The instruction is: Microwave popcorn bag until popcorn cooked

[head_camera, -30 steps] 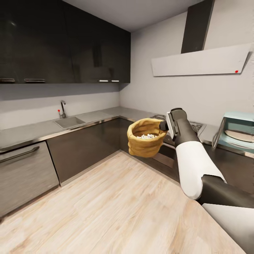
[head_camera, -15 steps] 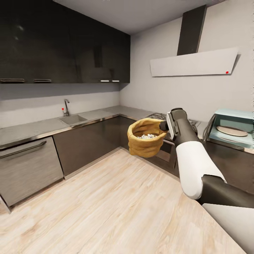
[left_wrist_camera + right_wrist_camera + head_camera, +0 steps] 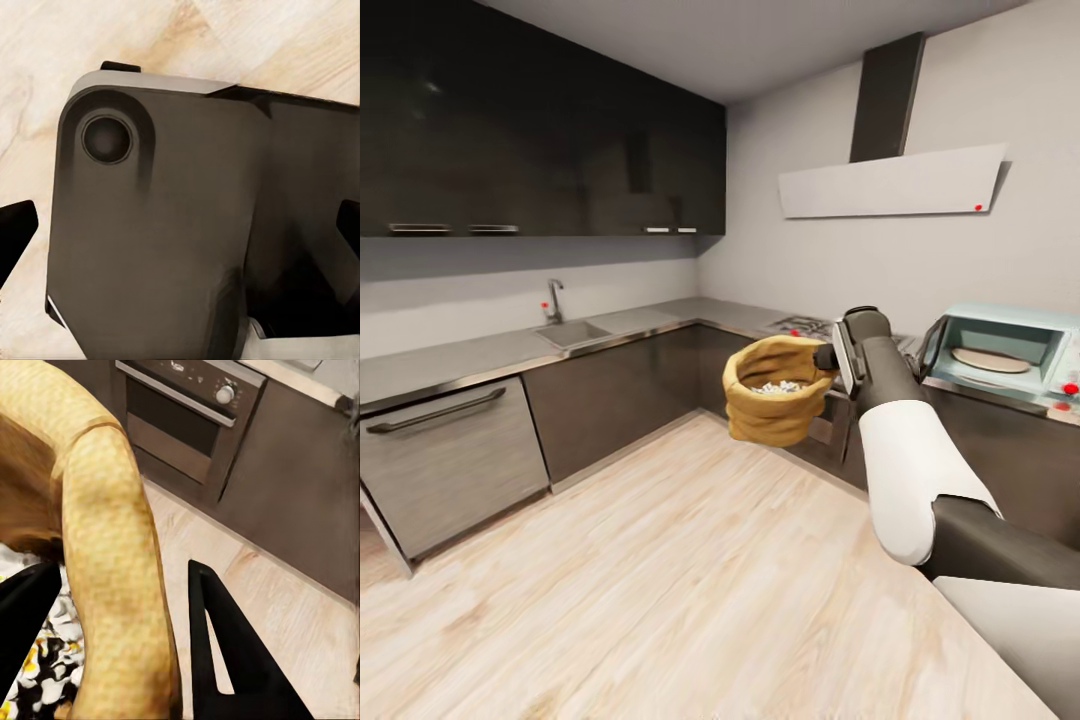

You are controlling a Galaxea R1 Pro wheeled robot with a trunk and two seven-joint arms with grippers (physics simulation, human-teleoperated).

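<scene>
The mustard-brown popcorn bag [image 3: 775,392] hangs in the air over the wooden floor, in front of the cabinet corner. My right gripper [image 3: 830,358] is shut on its rolled rim [image 3: 112,585], one black finger [image 3: 217,652] outside and the other inside the sack. Whitish popcorn [image 3: 778,386] lies in the bag [image 3: 41,675]. The mint-blue microwave [image 3: 1000,355] stands on the grey countertop [image 3: 480,352] at the right, its door swung open to the left and a round plate inside. My left gripper [image 3: 180,232] points at my own dark body, its fingertips [image 3: 15,232] far apart.
A sink with a tap [image 3: 565,330] sits in the left run of the countertop, over a dark cabinet front [image 3: 450,460]. A hob [image 3: 800,325] and built-in oven [image 3: 187,424] lie behind the bag, a range hood [image 3: 890,180] above. Pale wood floor [image 3: 660,580] spreads ahead.
The camera has moved back: sink and cabinets slid slightly right in the picture and the microwave came further into view. Bag and right arm hold the same pose.
</scene>
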